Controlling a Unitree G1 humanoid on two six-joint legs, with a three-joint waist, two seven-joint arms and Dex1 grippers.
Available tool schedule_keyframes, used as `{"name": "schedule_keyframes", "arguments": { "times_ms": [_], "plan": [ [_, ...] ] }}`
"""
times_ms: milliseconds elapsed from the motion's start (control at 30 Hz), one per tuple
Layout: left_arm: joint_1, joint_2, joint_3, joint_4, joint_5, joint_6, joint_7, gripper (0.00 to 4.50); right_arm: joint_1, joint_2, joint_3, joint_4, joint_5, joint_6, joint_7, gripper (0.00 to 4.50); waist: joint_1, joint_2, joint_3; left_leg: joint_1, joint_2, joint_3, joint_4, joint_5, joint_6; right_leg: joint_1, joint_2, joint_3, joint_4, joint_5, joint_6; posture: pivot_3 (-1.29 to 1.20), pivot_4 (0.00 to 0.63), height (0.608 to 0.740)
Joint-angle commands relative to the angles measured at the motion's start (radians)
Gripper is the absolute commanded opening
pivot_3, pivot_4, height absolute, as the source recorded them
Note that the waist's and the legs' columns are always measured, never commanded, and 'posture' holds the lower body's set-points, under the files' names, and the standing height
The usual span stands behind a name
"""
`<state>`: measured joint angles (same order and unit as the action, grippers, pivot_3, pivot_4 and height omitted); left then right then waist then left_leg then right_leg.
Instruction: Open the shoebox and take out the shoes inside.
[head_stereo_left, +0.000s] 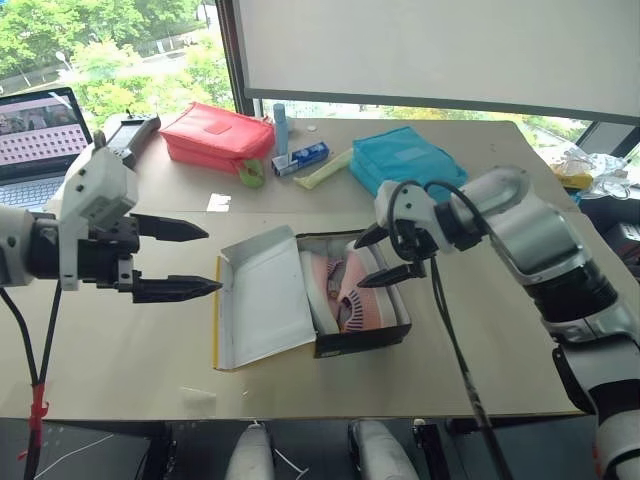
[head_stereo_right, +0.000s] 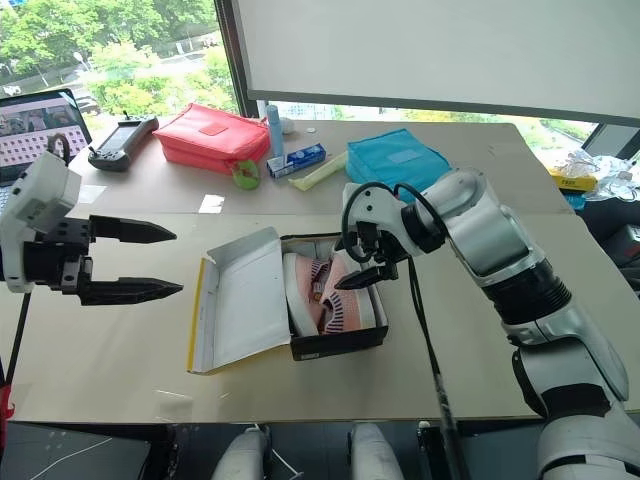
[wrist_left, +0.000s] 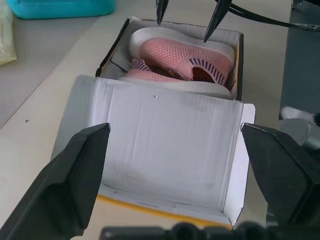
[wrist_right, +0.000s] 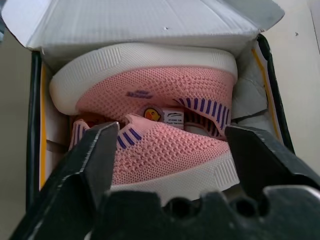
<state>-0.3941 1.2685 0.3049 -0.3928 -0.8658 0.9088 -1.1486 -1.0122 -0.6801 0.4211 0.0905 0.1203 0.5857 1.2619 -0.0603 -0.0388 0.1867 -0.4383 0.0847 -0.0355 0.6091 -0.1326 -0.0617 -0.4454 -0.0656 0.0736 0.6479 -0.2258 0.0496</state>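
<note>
Shoebox (head_stereo_left: 300, 300) sits mid-table, already open: lid folded flat out from its hinge side, white inside up, a yellow edge showing along the far rim of the lid; base is black.

Shoes (head_stereo_left: 345, 290) lie inside the shoebox, still not taken out. Pair is packed on its sides, nested close, long axis running along the length of the shoebox. Pink knit uppers, white ribbed soles, purple striping at the collar, a small yellow duck badge near the tongue.

Right gripper (head_stereo_left: 388, 256) hangs directly over the shoebox's open base, tips just above the shoes, not touching them as far as can be seen. Fingers spread wide, nothing between them; in the right wrist view they bracket the near shoe along its length.

Left gripper (head_stereo_left: 170, 258) hovers off the lid side of the shoebox, well clear of it, pointing toward it, likewise spread and empty.

Judgement: right arm is the nearer one. Shoes lie straight below its fingers, so the coming move is a short drop and a close on the upper shoe.
</note>
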Motion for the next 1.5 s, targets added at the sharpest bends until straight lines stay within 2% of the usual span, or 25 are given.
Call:
{"name": "schedule_keyframes", "arguments": {
  "times_ms": [33, 100, 200, 400, 700, 1033, 1333, 1433, 1500],
  "plan": [
    [-0.011, -0.007, 0.010, -0.008, 0.010, -0.026, 0.005, 4.50, -0.097, -0.009, -0.006, 0.010, -0.046, 0.261, -0.067, 4.49, 0.001, 0.000, 0.000, -0.001, 0.000, 0.000, 0.000, 0.000, 0.000, -0.001, 0.000, 0.000, 0.000, 0.000, 0.000, 0.00, 0.150, 0.726],
    [0.004, -0.011, 0.017, -0.008, 0.013, -0.028, 0.008, 4.50, -0.176, 0.012, -0.031, 0.038, 0.036, 0.484, -0.028, 4.49, 0.005, 0.001, 0.001, -0.006, 0.000, 0.000, 0.000, 0.001, -0.001, -0.006, 0.000, 0.000, 0.001, 0.002, 0.001, 0.00, 0.150, 0.726],
    [0.020, -0.015, 0.022, -0.009, 0.018, -0.031, 0.013, 4.50, -0.287, 0.057, -0.051, 0.124, 0.097, 0.706, -0.039, 4.49, 0.004, 0.001, 0.001, -0.008, 0.001, 0.000, -0.001, 0.001, 0.000, -0.010, 0.001, 0.000, 0.002, 0.004, 0.003, 0.00, 0.150, 0.726],
    [0.012, -0.028, 0.009, -0.008, 0.025, -0.039, 0.032, 4.50, -0.384, 0.158, -0.126, 0.294, 0.165, 0.910, -0.140, 4.49, 0.007, 0.001, 0.001, -0.008, 0.002, 0.000, -0.003, 0.001, 0.000, -0.010, 0.003, 0.001, 0.003, 0.003, 0.002, 0.00, 0.150, 0.726],
    [-0.005, -0.044, -0.004, -0.010, 0.034, -0.035, 0.046, 4.50, -0.324, 0.167, -0.076, 0.318, 0.165, 0.842, -0.234, 4.49, 0.018, 0.001, 0.001, -0.009, 0.002, 0.000, -0.001, 0.001, 0.000, -0.010, 0.003, 0.001, 0.003, 0.003, 0.003, 0.00, 0.150, 0.726],
    [0.007, -0.046, -0.001, -0.019, 0.036, -0.030, 0.048, 4.50, -0.293, 0.121, -0.024, 0.319, 0.162, 0.777, -0.236, 4.49, 0.014, 0.001, 0.001, -0.009, 0.002, 0.000, -0.002, 0.001, 0.000, -0.011, 0.003, 0.001, 0.003, 0.003, 0.003, 0.00, 0.150, 0.726],
    [-0.010, -0.046, -0.009, -0.014, 0.036, -0.031, 0.048, 4.50, -0.173, 0.122, 0.055, 0.224, 0.159, 0.765, -0.253, 4.49, 0.017, 0.000, 0.000, -0.008, 0.002, 0.000, -0.001, 0.001, 0.000, -0.009, 0.003, 0.001, 0.003, 0.003, 0.003, 0.00, 0.150, 0.726],
    [-0.014, -0.046, -0.013, -0.012, 0.039, -0.032, 0.047, 4.50, -0.167, 0.128, 0.058, 0.221, 0.155, 0.758, -0.263, 3.85, 0.018, -0.001, 0.000, -0.007, 0.002, 0.000, -0.001, 0.001, 0.000, -0.008, 0.004, 0.001, 0.003, 0.003, 0.003, 0.00, 0.150, 0.726],
    [-0.019, -0.047, -0.015, -0.011, 0.039, -0.032, 0.047, 4.50, -0.168, 0.131, 0.056, 0.221, 0.156, 0.756, -0.268, 3.15, 0.020, -0.001, 0.000, -0.007, 0.002, 0.000, 0.000, 0.001, 0.000, -0.009, 0.004, 0.001, 0.004, 0.003, 0.003, 0.00, 0.150, 0.726]
  ]
}}
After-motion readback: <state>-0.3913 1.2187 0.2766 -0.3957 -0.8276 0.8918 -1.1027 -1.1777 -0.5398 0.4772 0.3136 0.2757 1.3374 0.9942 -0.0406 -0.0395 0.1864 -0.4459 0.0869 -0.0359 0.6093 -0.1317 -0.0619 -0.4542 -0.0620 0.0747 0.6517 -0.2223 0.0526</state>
